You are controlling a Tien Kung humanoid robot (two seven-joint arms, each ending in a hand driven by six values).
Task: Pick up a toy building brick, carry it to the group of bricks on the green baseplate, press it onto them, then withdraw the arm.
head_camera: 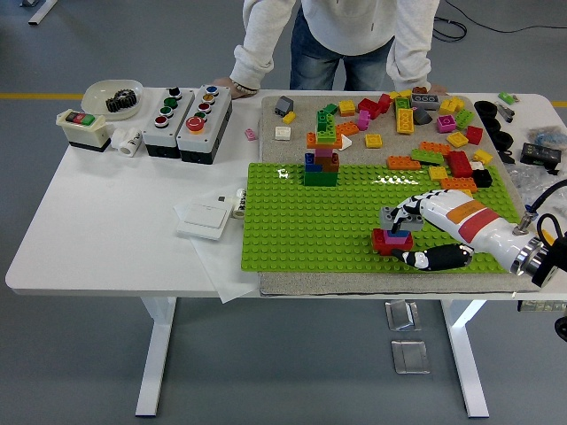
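Looked down on a white rectangular table (106, 230) standing on a grey floor. Found a flat green studded baseplate (301, 221) on a tan mat (292, 282), its near edge running close to the table's near edge. Noted wide bare studs across the plate's left and middle. Noted a tall stack of mixed-colour bricks (321, 159) at the plate's far edge, well apart from the robot's hand. Counted many loose coloured bricks (425, 133) scattered on the mat beyond the plate's far edge and toward the right. Saw grey push-button control boxes (188, 122) at the far left and a flat white switch plate (204, 215) just off the plate's left edge.

Saw a person in a pale sweater at the far side, one hand (232, 85) resting on the table's far edge.

Found the right hand (423, 228) low over the plate's near right part, the arm coming in from the right edge. Found the small red brick with a blue piece on top (391, 239) seated on the studs below the curled fingers (400, 212) and thumb (434, 258). Judged the hand clasped about a small grey brick above it, a dark fingertip on its top. Saw the grey brick (390, 215) directly above the red one, in the fingers.
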